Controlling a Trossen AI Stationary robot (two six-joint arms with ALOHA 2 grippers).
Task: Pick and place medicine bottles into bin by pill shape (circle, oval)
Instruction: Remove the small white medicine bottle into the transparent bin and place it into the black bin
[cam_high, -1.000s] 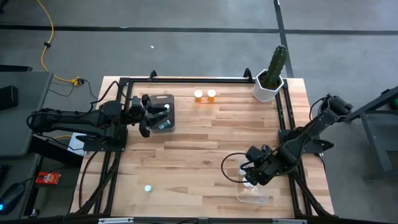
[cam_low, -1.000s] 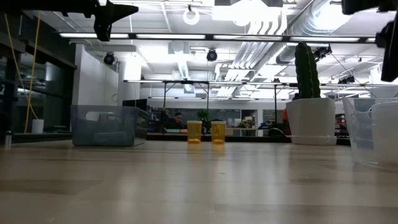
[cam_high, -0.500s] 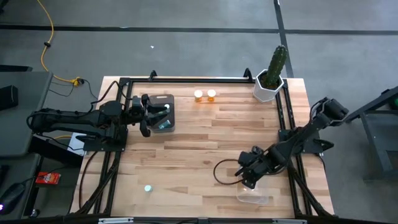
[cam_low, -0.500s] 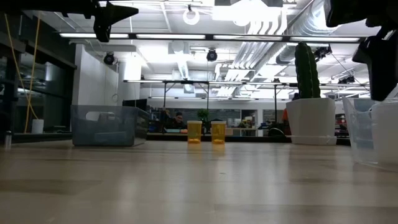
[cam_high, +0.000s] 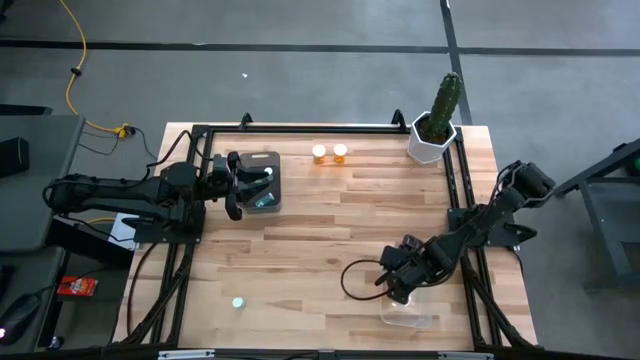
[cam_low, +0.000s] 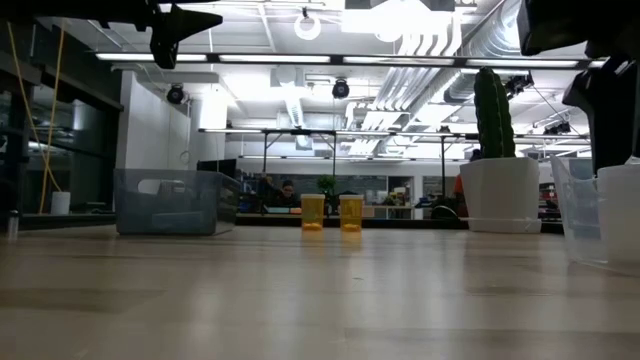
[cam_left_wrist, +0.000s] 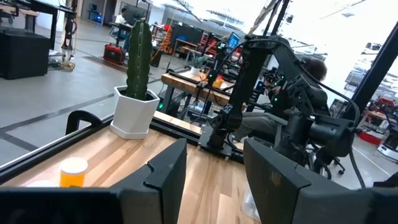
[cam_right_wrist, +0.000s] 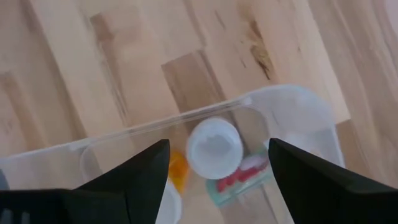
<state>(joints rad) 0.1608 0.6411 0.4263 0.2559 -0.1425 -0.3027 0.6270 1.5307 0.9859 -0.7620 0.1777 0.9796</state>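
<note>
Two orange bottles (cam_high: 329, 154) (upright) on wooden table (cam_high: 320, 250).

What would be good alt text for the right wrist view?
The right gripper, fingers open and empty, hangs over a clear plastic bin on the wooden table. Inside the bin stands a white-capped bottle, with something orange and something teal and red beside it.

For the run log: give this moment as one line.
right gripper: open, above clear bin | in bin: white-capped bottle | left gripper: open, over grey bin | two orange bottles unpicked, table's far edge
</note>
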